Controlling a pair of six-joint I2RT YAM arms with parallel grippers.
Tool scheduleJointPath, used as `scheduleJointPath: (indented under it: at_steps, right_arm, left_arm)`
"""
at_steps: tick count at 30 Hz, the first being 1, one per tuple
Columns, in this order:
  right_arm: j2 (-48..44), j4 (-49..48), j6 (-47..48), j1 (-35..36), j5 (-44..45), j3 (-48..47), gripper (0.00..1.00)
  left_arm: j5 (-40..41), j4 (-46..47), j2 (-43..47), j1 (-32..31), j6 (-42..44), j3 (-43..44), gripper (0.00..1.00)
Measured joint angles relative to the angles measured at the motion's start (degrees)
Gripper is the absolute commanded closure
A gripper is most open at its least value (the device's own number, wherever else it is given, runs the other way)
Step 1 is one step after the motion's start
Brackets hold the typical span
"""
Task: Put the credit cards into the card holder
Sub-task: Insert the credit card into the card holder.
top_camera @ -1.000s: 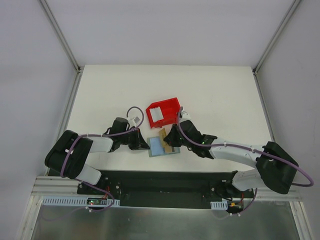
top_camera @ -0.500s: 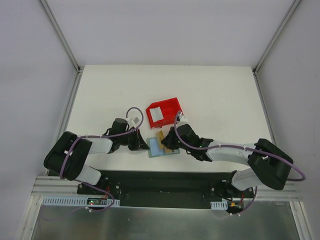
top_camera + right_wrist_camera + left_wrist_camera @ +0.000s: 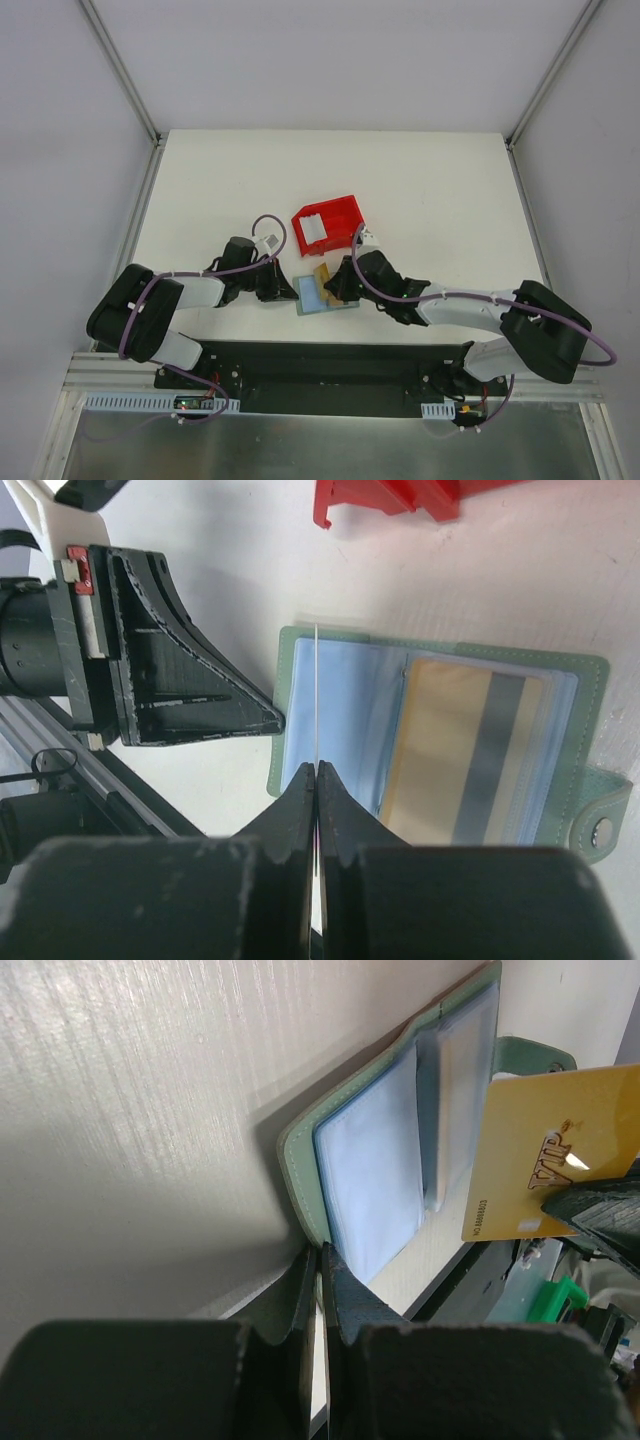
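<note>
The card holder (image 3: 322,296) lies open on the table, grey-green with pale blue-grey pockets. It also shows in the left wrist view (image 3: 375,1160) and in the right wrist view (image 3: 350,690). An orange-gold card with a grey stripe (image 3: 465,755) sits in its right pocket. My left gripper (image 3: 291,287) is shut on the holder's left edge (image 3: 300,1175). My right gripper (image 3: 337,286) is shut on a second orange-gold credit card (image 3: 555,1150) and holds it on edge over the left pocket. That card shows as a thin line in the right wrist view (image 3: 316,695).
A red plastic bin (image 3: 326,223) stands just behind the card holder, with something pale inside; its edge shows in the right wrist view (image 3: 390,498). The table's near edge and a black base rail (image 3: 320,362) lie just in front of the holder.
My right gripper has moved a little to the left with the gold card, closer over the open holder. The left gripper and the holder have stayed put.
</note>
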State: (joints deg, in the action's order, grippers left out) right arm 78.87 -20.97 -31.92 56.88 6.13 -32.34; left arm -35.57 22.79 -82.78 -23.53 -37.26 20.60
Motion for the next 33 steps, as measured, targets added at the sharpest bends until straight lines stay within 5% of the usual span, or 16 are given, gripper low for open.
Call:
scheduleJointPath:
  at_steps: [33]
  right_arm:
    - [3.8,-11.74,-7.39,-4.42,-4.04,8.98,1.0]
  left_arm:
    - [0.02,0.07,-0.68,0.0,-0.48,0.09,1.0]
